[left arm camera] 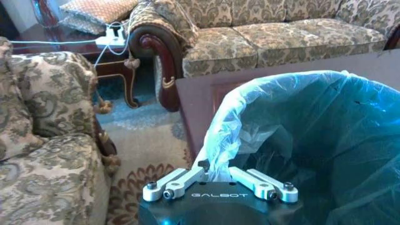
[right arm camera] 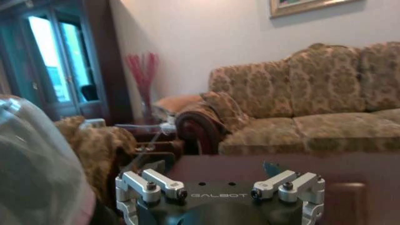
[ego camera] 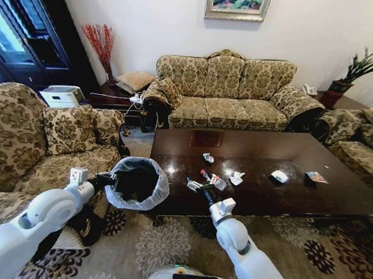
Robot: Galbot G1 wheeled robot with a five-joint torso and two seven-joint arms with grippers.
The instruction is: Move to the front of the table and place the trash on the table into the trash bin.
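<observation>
At bin rim: left gripper (left arm camera: 216, 176) fingers pinched shut on translucent whitish bag liner of trash bin (ego camera: 138, 184), round, dark inside, held beside table (ego camera: 331, 199) corner. Right gripper (ego camera: 204, 190) at near table edge; fingers open. Trash scattered on glossy dark top: bottle (ego camera: 213, 179), tissues (ego camera: 236, 177), wrappers (ego camera: 316, 176).

Large rectangular low coffee table of dark glossy reddish-brown wood (ego camera: 276, 198), standing before the sofa, inlaid square panel near its far edge. Scattered across the top: small crumpled wrapper (ego camera: 208, 157), clear plastic bottle with red label (ego camera: 213, 180) lying on its side, crumpled white tissue (ego camera: 236, 177), white scrap (ego camera: 279, 176), colourful snack wrapper (ego camera: 316, 176). Small round trash bin, dark inside, lined with translucent whitish-grey plastic bag folded over the rim (ego camera: 137, 183), upright, just beside the table's near-left corner.
</observation>
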